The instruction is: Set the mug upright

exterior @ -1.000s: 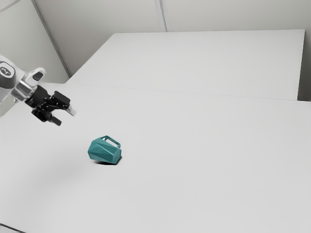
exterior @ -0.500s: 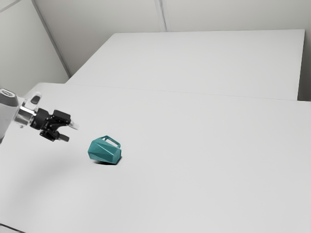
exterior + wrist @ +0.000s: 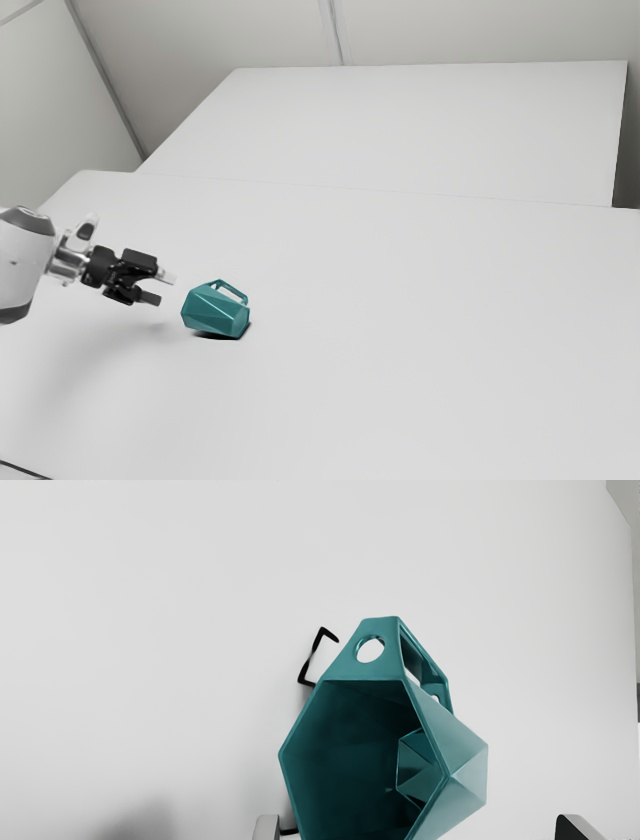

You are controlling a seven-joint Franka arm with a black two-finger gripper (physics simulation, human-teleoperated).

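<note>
Using the gripper (image 3: 160, 288) as the landmark here. Mug (image 3: 215, 312) lying on its side on the table (image 3: 420, 350), a short way ahead of the gripper, mouth (image 3: 350, 760) facing back toward it, handle (image 3: 390, 660) on the upper side. So not upright. Fingers (image 3: 266, 827) spread wide, wider than the mug's body, and holding nothing.

Looks like lining up for a grasp. A few tips for doing it well:

- Check centring first. In the wrist view, sitting off-centre, closer to one fingertip than the other. Nudge sideways before going in, or risk clipping the edge of the mouth and shoving the whole mug further from the gripper.
- Keep wide open until well past the mouth, then close slowly and evenly. Angled facets, so probably prone to twisting in a sloppy pinch. Aim for opposite sides of the body and stay clear of the handle.
- Lift just enough for the base to swing under, then rotate mouth-up. Too low and likely to scrape or lever out of the grip.
- Set down flat on the base, ease open gently, and back straight off to avoid snagging the handle and tipping everything over again.
</note>
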